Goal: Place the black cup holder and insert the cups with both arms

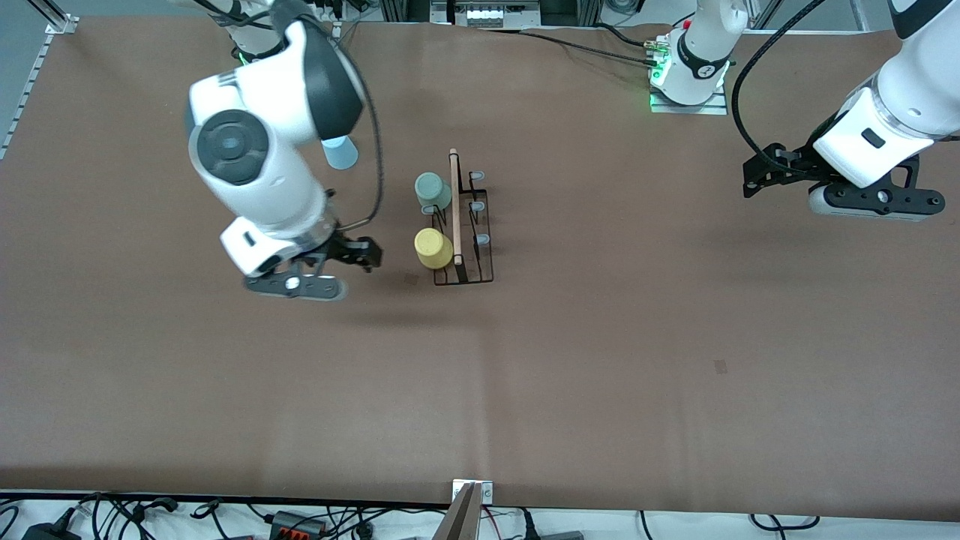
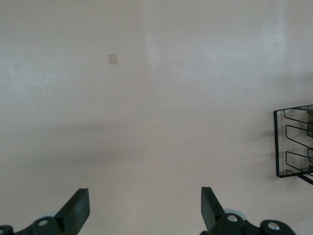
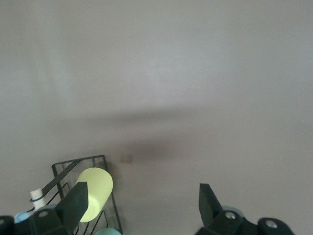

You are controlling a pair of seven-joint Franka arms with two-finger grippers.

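The black cup holder (image 1: 466,238) stands mid-table, its wooden rod (image 1: 455,206) along the top. The sage green cup (image 1: 432,190) and the yellow cup (image 1: 433,248) sit on prongs on the side toward the right arm's end. The prongs on the rod's left-arm side are bare. The light blue cup (image 1: 341,153) stands on the table, partly hidden by the right arm. My right gripper (image 1: 373,255) is open and empty beside the yellow cup (image 3: 95,192), apart from it. My left gripper (image 1: 750,178) is open and empty over bare table, well clear of the holder (image 2: 292,143).
The left arm's base (image 1: 690,75) stands at the table's back edge. Cables and plugs (image 1: 292,521) lie along the front edge beside a metal bracket (image 1: 471,504). A small tape mark (image 1: 721,367) is on the brown table top (image 1: 600,337).
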